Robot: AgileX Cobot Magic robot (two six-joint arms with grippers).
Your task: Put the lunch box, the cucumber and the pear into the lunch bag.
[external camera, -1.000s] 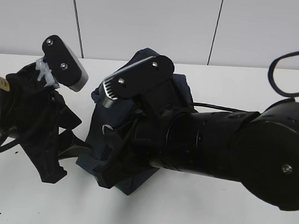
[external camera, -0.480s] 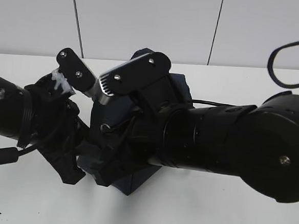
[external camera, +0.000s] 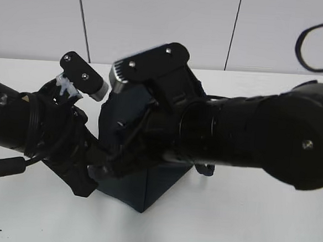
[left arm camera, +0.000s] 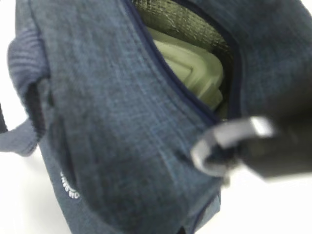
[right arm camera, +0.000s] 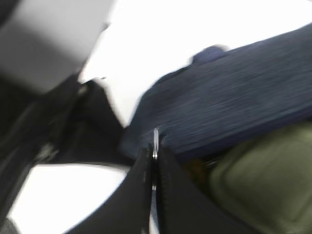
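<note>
The navy lunch bag [external camera: 146, 187] stands at the table's middle under both arms. In the left wrist view its fabric [left arm camera: 112, 122] fills the frame. The top opening shows silvery lining [left arm camera: 187, 22] and the lunch box's sage-green lid [left arm camera: 195, 68] inside. My right gripper [right arm camera: 155, 152] is shut on the zipper's metal ring pull [left arm camera: 213, 152] at the opening's end. The lid also shows in the right wrist view [right arm camera: 263, 190]. My left gripper [external camera: 86, 176] is against the bag's left side, its jaws hidden by fabric. The cucumber and the pear are out of view.
The white table [external camera: 243, 226] lies around the bag, with a white panelled wall [external camera: 157, 26] behind. One bag handle loop [left arm camera: 19, 97] hangs at its side. A black cable [external camera: 322, 38] arcs at the top right.
My left arm has moved right, up against the bag's side. My right gripper has risen a little with the ring pull, and the bag's near side stands taller.
</note>
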